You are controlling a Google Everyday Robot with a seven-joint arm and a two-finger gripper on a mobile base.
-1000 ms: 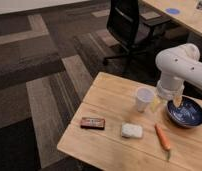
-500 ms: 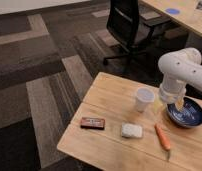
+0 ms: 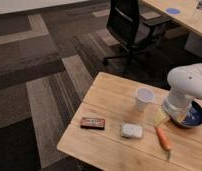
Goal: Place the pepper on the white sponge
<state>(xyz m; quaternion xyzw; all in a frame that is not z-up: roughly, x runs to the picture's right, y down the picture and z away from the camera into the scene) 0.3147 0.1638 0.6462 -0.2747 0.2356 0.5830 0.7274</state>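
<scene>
since half a second ago my arm [image 3: 190, 82] is sinking lower over the right end of the wooden table [image 3: 111, 97], and everything lying on the table is staying where it was. my pincer [image 3: 175, 113] is hanging under the white wrist housing, over the left rim of the blue bowl [image 3: 198, 118], its pale yellow finger showing. the housing is hiding most of it, so i cannot tell whether it is spread or pressed together, or whether it is touching the bowl. it is not carrying the pepper.

the pepper [image 3: 163, 138] is lying flat on the table in front of the yellow finger, thick end towards the near edge, tapering towards the finger. the white sponge [image 3: 131, 131] is sitting just left of it, apart from it, with nothing on top. a dark brown bar [image 3: 92, 123] is lying further left, and a white cup [image 3: 144, 98] is standing upright behind the sponge.
</scene>
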